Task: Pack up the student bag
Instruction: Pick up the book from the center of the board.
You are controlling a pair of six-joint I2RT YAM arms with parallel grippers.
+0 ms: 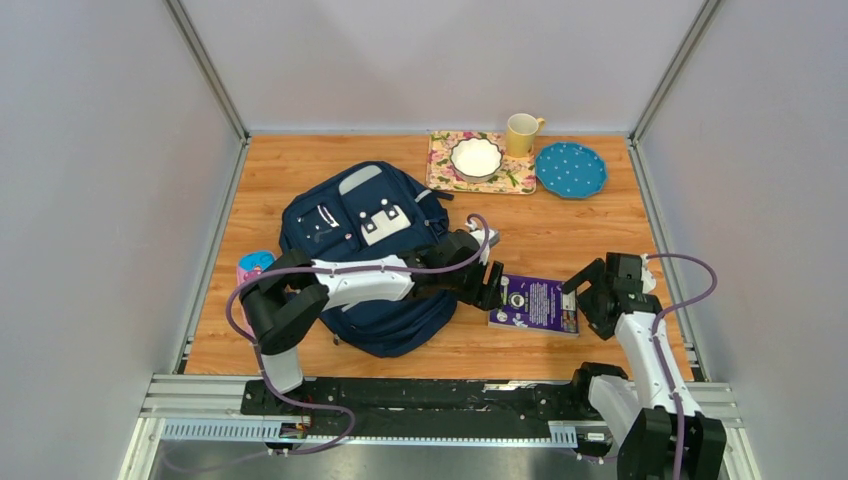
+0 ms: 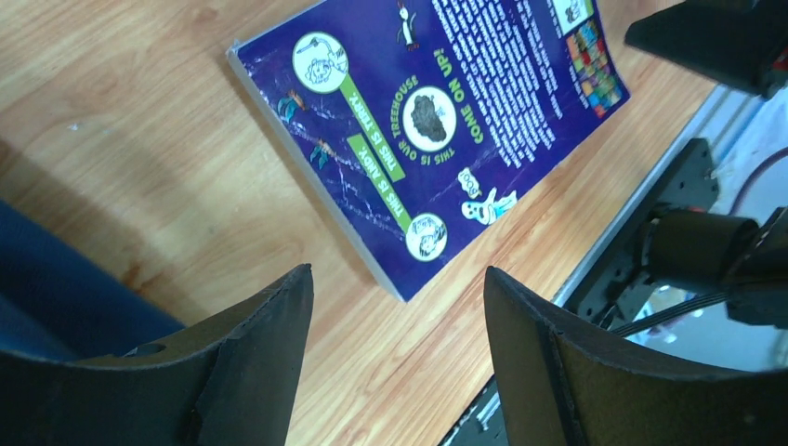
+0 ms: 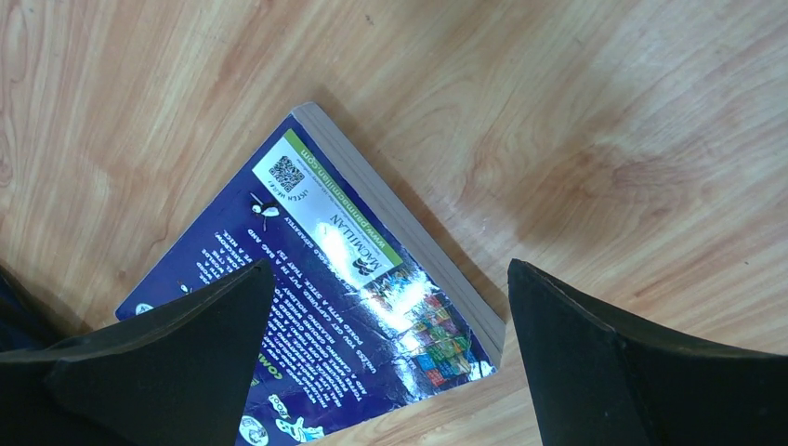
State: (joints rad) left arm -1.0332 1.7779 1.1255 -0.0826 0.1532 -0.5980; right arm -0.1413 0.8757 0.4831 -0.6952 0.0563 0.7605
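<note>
The student bag (image 1: 350,225), a navy backpack with grey stripes, lies flat at the table's left centre, and its blue fabric (image 2: 56,293) shows at the left edge of the left wrist view. A purple paperback book (image 1: 537,303) lies flat on the wood just right of the bag. My left gripper (image 1: 495,285) hovers open at the book's left end (image 2: 437,121), with nothing between its fingers. My right gripper (image 1: 583,297) stands open over the book's right corner (image 3: 353,269), also empty (image 3: 390,265). The left arm reaches across the bag's lower part.
A floral mat (image 1: 445,170) with a white bowl (image 1: 476,157), a yellow mug (image 1: 522,133) and a blue dotted plate (image 1: 570,170) sit along the back edge. A small pink and blue case (image 1: 254,265) lies left of the bag. A metal rail (image 1: 420,400) runs along the near edge.
</note>
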